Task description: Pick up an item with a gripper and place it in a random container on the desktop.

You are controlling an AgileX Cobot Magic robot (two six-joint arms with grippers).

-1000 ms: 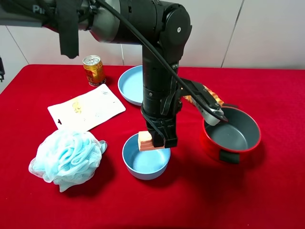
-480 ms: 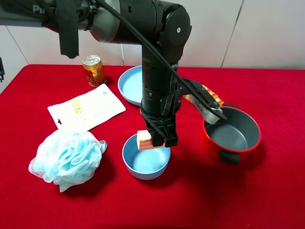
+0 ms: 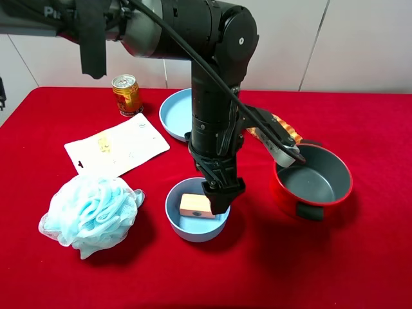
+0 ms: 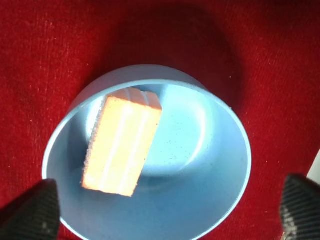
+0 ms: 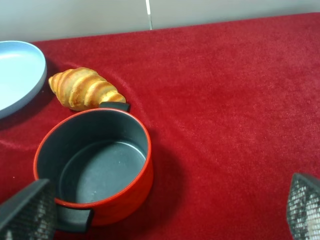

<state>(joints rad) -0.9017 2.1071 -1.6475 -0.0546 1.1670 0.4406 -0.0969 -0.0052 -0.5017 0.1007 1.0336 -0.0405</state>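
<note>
The pinkish-orange block (image 3: 196,205) lies inside the small light-blue bowl (image 3: 193,233), leaning on its inner wall. In the left wrist view the block (image 4: 122,142) rests free in the bowl (image 4: 235,150). My left gripper (image 3: 219,193) hangs just above the bowl's right rim, open and empty; in its wrist view its gripper (image 4: 167,212) shows two black fingertips (image 4: 30,210) spread wide on either side of the bowl. My right gripper (image 5: 165,207) is open and empty above the red cloth (image 5: 225,100); it does not show in the exterior view.
A red pot (image 3: 313,180) (image 5: 92,160) stands right of the bowl, a croissant (image 5: 85,89) behind it. A wide blue plate (image 3: 175,114), a can (image 3: 127,94), a white packet (image 3: 117,145) and a blue bath puff (image 3: 90,214) lie to the left and back.
My left gripper opened and let go of the block, which dropped from between the fingers into the bowl. The gripper stays over the bowl.
</note>
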